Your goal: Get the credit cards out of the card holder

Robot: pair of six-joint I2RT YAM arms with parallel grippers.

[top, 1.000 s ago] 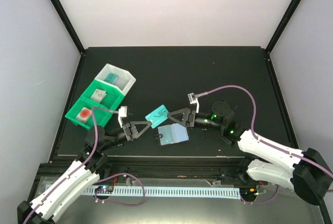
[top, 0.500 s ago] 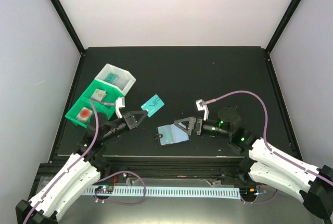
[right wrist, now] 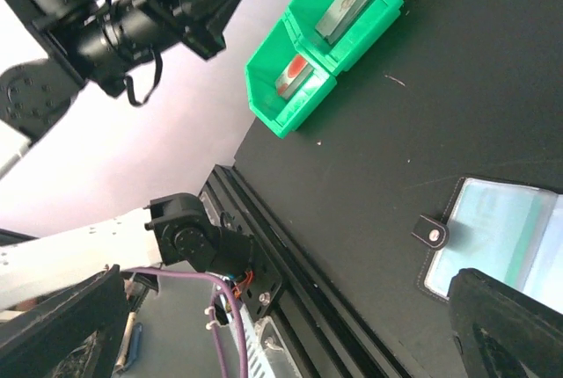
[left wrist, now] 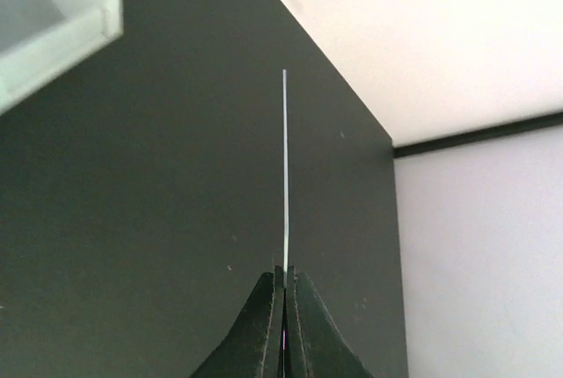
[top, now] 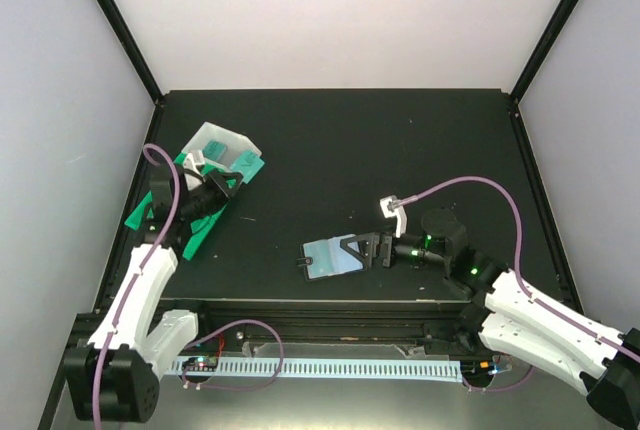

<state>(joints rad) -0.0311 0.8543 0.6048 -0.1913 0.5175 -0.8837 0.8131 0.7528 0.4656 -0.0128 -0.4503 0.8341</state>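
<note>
Top external view: the small black folding card holder (top: 330, 258) lies open, pale blue pockets up, at 6 o'clock on the black table (top: 400, 150). The right gripper (top: 351, 250) hovers high over its 3 o'clock edge, fingers wide apart. The left gripper (left wrist: 284, 274), out at 10 o'clock, pinches a thin teal credit card (left wrist: 284, 176).

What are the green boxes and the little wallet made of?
The green bins look like hard, smooth plastic: even colour, stiff thin walls. The card holder seems black leather or imitation, stitched at the edge, with clear shiny plastic pockets.
</note>
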